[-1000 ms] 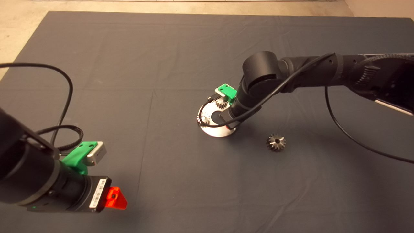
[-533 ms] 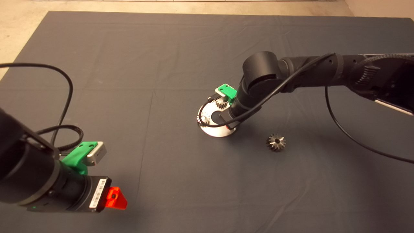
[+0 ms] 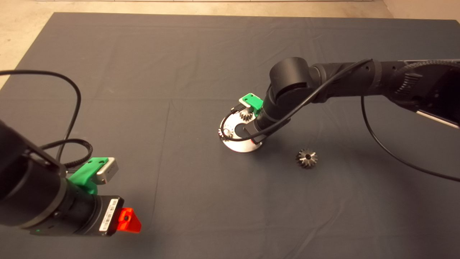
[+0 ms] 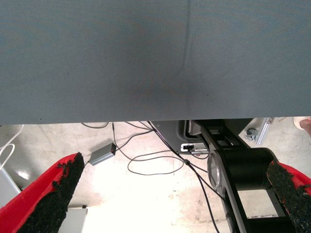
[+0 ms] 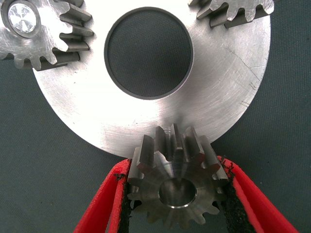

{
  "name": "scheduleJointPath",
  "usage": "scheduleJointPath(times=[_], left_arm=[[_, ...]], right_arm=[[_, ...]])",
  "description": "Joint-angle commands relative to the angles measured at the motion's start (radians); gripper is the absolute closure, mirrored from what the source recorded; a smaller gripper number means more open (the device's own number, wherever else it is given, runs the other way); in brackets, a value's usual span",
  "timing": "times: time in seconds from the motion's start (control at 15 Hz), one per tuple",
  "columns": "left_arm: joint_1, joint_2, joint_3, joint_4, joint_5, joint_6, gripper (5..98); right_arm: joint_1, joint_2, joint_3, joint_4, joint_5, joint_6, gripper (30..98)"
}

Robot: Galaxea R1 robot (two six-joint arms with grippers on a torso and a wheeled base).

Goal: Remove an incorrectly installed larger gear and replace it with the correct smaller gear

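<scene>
The smaller gear (image 5: 176,187) is pinched by the right gripper (image 5: 177,194) at the round plate's (image 5: 218,102) edge. The larger gear (image 3: 306,158) is seen lying apart on the mat (image 3: 143,72). The left gripper (image 4: 170,194) is parked, fingers spread.

Head view: even, soft overhead light. The mat (image 3: 143,72) is matte, creases faintly shaded. The right arm (image 3: 323,82) throws a diffuse shadow on the mat just beside the plate (image 3: 240,145). The large gear (image 3: 306,158) has a small bright glint.

Left wrist view: floor (image 4: 155,204) overexposed, washed white below the mat edge.

Right wrist view: sharp; scratches readable on the plate, specular glare on a pin (image 5: 22,17); small gear (image 5: 176,191) evenly lit.
</scene>
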Motion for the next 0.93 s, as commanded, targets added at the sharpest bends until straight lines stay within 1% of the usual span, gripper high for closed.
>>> scheduleJointPath(times=[0.0,0.33,0.87], left_arm=[[-0.004,0.000,0.013,-0.018,0.001,-0.001,5.9],[-0.004,0.000,0.013,-0.018,0.001,-0.001,5.9],[-0.004,0.000,0.014,-0.018,0.001,-0.004,5.9]], right_arm=[[0.012,-0.014,0.017,-0.016,-0.045,0.011,88.2],[0.029,-0.014,0.019,-0.010,-0.042,0.011,88.2],[0.033,-0.010,0.022,0.004,-0.041,0.013,88.1]])
